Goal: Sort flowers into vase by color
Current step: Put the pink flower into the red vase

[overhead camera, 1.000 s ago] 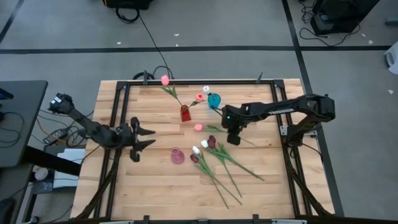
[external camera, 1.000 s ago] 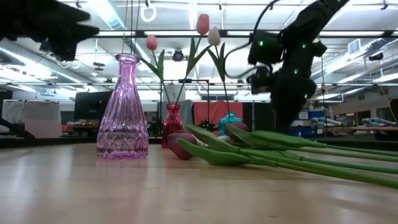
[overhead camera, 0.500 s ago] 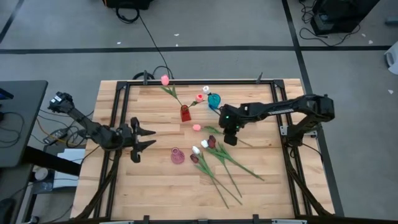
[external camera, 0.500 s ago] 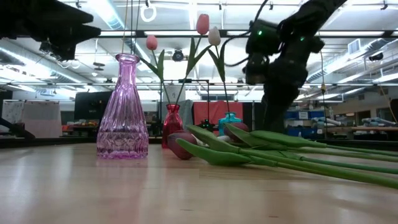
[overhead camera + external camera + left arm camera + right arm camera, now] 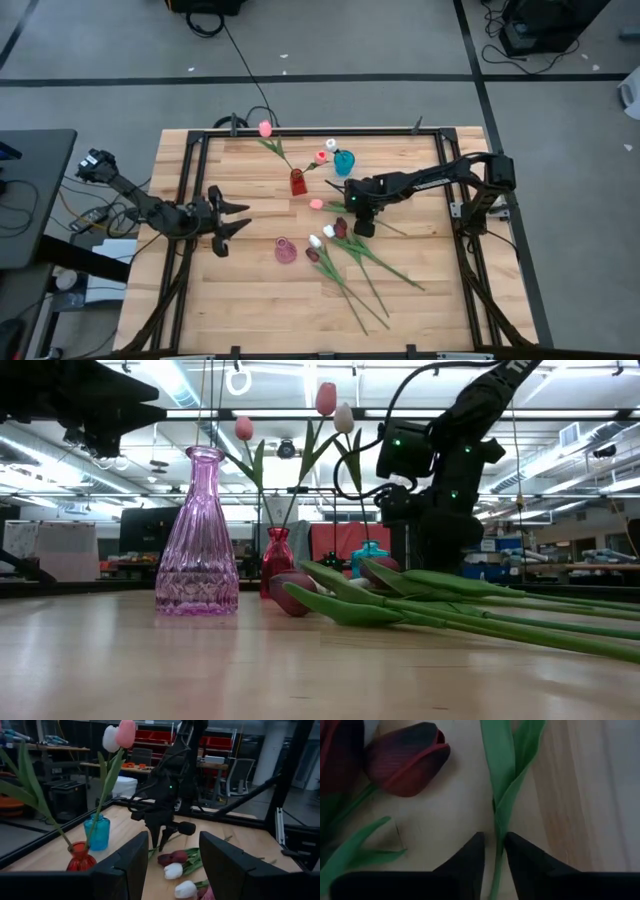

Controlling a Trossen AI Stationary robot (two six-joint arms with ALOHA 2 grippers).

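Several tulips lie in the middle of the table, stems running toward the near right: a pink head (image 5: 317,204), white heads (image 5: 315,241) and maroon heads (image 5: 341,227). The red vase (image 5: 298,182) holds two pink tulips (image 5: 326,398). In the teal vase (image 5: 344,161) stands a white one (image 5: 344,417). Nothing stands in the pink glass vase (image 5: 197,535). My right gripper (image 5: 495,851) points down over the lying flowers, open, one finger on each side of a green stem (image 5: 496,827), beside a maroon head (image 5: 405,762). My left gripper (image 5: 246,219) hangs open at the left. My right gripper comes from above, pointing steeply down, with its fingertips (image 5: 470,852) close on either side of a green stem (image 5: 495,865) that lies on the table. The fingers stand across the stem. Whether they touch it, I cannot tell.
A black frame (image 5: 190,180) runs around the wooden table top. Bare wood lies along the near edge (image 5: 250,310) and at the far right (image 5: 420,240). The pink glass vase (image 5: 285,250) stands close to the heads of the lying tulips.
My right gripper has gone toward the table's left edge and down, onto the lying tulips. The flowers and vases have kept their places.
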